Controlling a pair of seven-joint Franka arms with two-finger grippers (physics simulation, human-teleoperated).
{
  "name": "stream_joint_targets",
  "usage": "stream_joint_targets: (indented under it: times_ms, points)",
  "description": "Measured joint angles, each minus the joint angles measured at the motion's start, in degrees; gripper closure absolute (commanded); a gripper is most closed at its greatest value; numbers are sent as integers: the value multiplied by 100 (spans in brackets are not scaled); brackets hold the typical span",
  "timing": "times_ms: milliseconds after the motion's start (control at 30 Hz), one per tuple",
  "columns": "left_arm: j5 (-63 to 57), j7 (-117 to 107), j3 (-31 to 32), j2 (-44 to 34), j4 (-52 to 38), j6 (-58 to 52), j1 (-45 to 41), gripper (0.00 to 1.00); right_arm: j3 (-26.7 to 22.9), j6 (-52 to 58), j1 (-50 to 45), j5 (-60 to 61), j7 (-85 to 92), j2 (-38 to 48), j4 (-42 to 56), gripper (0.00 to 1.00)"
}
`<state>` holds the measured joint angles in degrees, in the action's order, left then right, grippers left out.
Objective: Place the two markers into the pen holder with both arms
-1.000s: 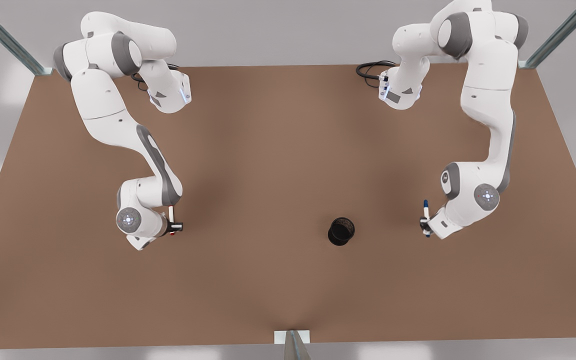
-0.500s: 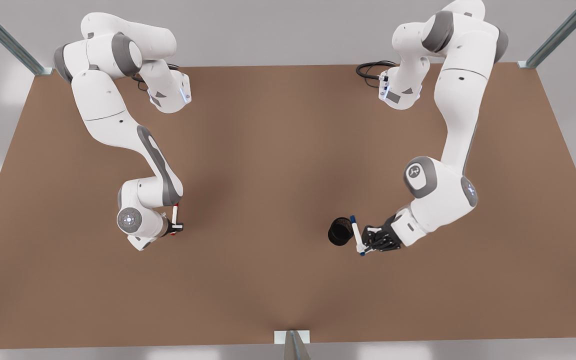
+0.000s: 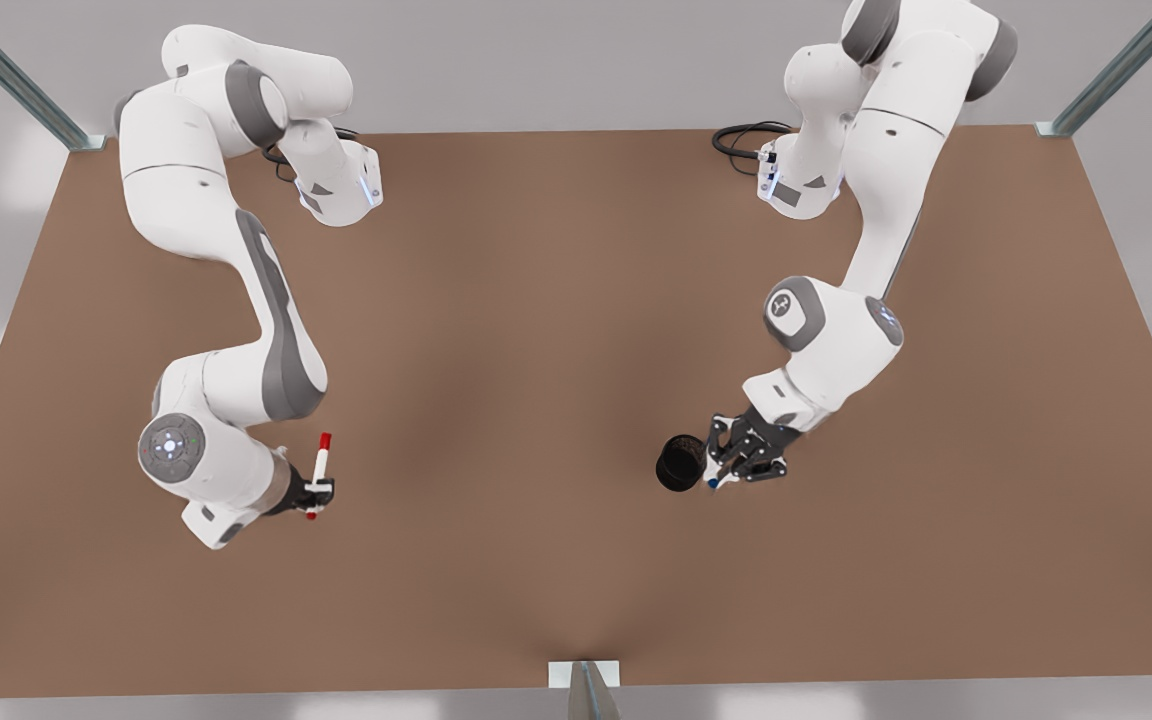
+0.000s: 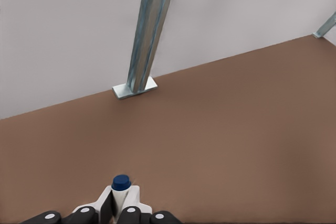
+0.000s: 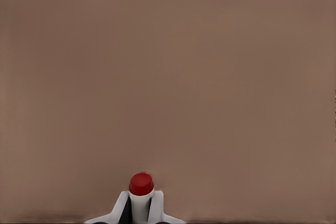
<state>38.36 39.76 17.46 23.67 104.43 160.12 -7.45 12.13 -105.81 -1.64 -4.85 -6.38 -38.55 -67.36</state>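
The black mesh pen holder [image 3: 681,462] stands on the brown table [image 3: 536,330], right of centre in the front view. Just beside its rim on the front view's right hangs my left gripper [image 3: 726,470], shut on the blue marker [image 3: 712,483]. That marker is mostly hidden under the hand there. The left wrist view shows its blue cap [image 4: 121,183] sticking out between the fingers of the left gripper [image 4: 119,203]. At the front view's left, my right gripper [image 3: 316,488] is shut on the red marker [image 3: 320,462]. Its red cap [image 5: 141,183] rises from the right gripper [image 5: 140,205].
A metal post [image 3: 586,685] stands at the middle of the table's near edge, also seen as the post [image 4: 147,40] in the left wrist view. A black cable [image 3: 741,138] lies by the arm base at the back right. More posts stand at the back corners.
My left gripper has swung in from the front view's right with the blue marker, up to the pen holder's rim. My right gripper has lifted the red marker and shifted slightly forward.
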Motion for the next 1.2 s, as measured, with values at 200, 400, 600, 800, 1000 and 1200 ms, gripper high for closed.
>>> stream_joint_targets:
  times_ms: [200,400,600,800,1000,1200]
  points:
    - [1212,832,286,73,33,609,31,79,198,1140,-18,-216,-20,124,1114,79]
    - [2994,2107,318,335,-23,868,50,79,262,1632,27,-255,-39,134,1140,79]
    - [3781,3279,310,532,-24,965,-57,78,285,1753,73,-267,-45,128,1134,79]
    - [3975,4220,302,641,-11,956,-164,0,603,1491,93,-292,-50,91,1144,79]
    - [3063,4789,-159,489,-670,394,1033,0,1266,338,10,-749,-63,-7,1033,79]
    - [-1532,3499,-546,352,-3014,-2992,1181,0,1644,-1779,-603,-973,-76,-476,1008,79]
